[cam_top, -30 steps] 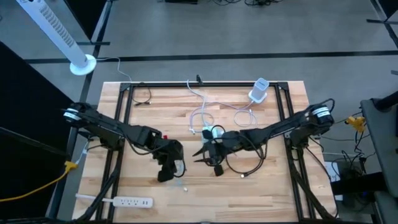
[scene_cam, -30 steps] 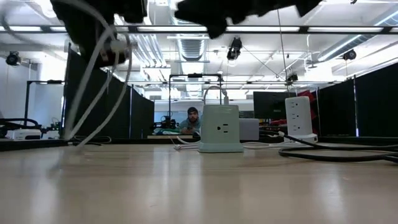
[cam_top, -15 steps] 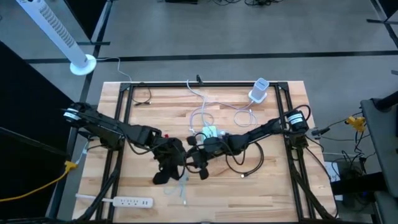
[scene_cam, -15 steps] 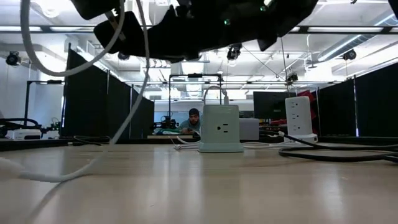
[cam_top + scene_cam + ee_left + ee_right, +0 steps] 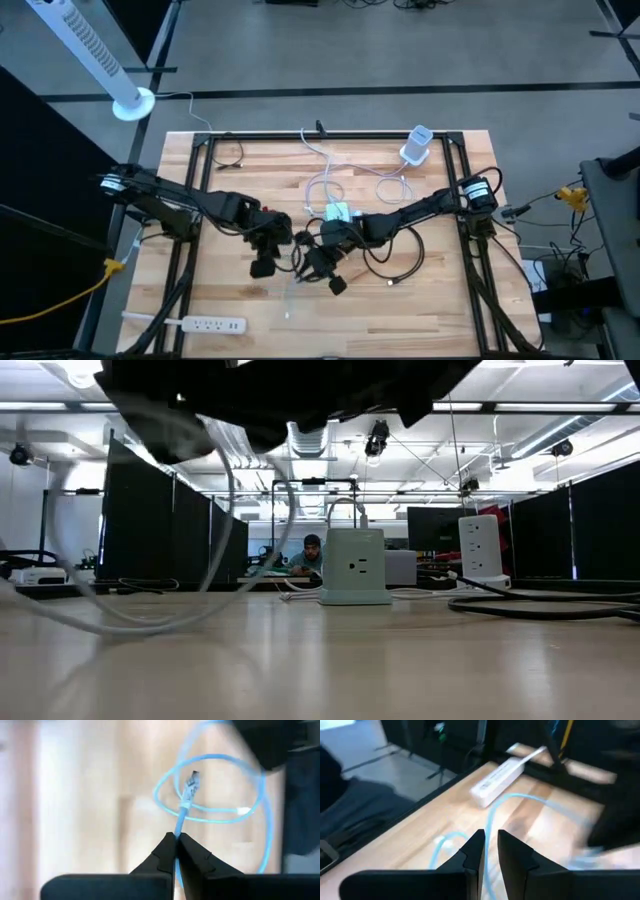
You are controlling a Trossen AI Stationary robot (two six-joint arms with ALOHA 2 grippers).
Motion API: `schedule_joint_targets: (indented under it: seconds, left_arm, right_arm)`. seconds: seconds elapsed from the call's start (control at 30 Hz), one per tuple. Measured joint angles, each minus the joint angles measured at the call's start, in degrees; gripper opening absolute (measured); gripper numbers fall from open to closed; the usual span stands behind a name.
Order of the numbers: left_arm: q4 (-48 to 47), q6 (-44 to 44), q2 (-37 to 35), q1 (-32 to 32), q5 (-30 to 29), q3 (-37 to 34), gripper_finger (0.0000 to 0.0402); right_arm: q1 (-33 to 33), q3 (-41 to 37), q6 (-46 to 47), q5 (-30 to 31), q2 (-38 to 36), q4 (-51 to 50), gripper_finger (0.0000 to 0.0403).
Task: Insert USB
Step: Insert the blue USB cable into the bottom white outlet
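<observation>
A pale USB cable (image 5: 220, 815) hangs in loops above the wooden table, and its plug end (image 5: 191, 781) sticks out past my left gripper (image 5: 176, 837). That gripper, left of the table's middle (image 5: 283, 250), is shut on the cable. My right gripper (image 5: 491, 836) has come in from the right, close beside it (image 5: 308, 268). It is nearly shut, with the cable (image 5: 520, 797) running into its narrow gap. A small pale green charger block (image 5: 340, 212) stands on the table just beyond both grippers. In the low view the cable (image 5: 232, 500) hangs in a loop below the dark arms. My left gripper pinches the cable (image 5: 179, 822) between its two fingertips, a short way behind the plug. The fingers slant steeply down from the table's left. The plug end stands free beyond them, clear of the table. My right gripper closes on the cable (image 5: 490, 820) farther back along its length, coming nearly level from the table's right. The cable arcs slack away from the fingertips; the fingers themselves hide the place of contact.
A white power strip (image 5: 200, 323) lies near the front left edge and a white adapter (image 5: 415, 145) at the far right. A black cable (image 5: 400, 265) loops beside the right arm. A person (image 5: 312, 550) sits far behind the table.
My right gripper has gone toward the table's left and down, up to my left gripper, tipping to a flatter angle, and its spread fingers have drawn nearly together. My left gripper has tipped and shifted a little. The cable's hanging loop has swung, and its slack now hangs wide in the air.
</observation>
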Motion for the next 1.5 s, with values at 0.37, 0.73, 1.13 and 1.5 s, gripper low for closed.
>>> schedule_joint_targets:
  seconds: [0.37,0.73,1.13,1.5]
  left_arm:
    - [-5.8,-7.5,-0.1,-0.9,-8.8,0.0,0.0000]
    - [3.1,-0.9,0.1,-1.3,-12.5,-0.1,0.0000]
    - [3.9,0.6,0.0,-1.5,-13.8,-0.1,0.0000]
    - [4.5,3.2,-0.4,-1.5,-18.5,1.6,0.0000]
  right_arm:
    - [-0.1,0.8,-0.4,16.0,-2.9,-6.3,0.0037]
    - [-1.4,4.2,4.6,26.9,-2.3,-13.6,0.0103]
    - [-1.6,4.1,6.7,27.8,-2.3,-14.2,0.0102]
    - [-2.0,3.9,9.2,28.0,-2.2,-15.8,0.0032]
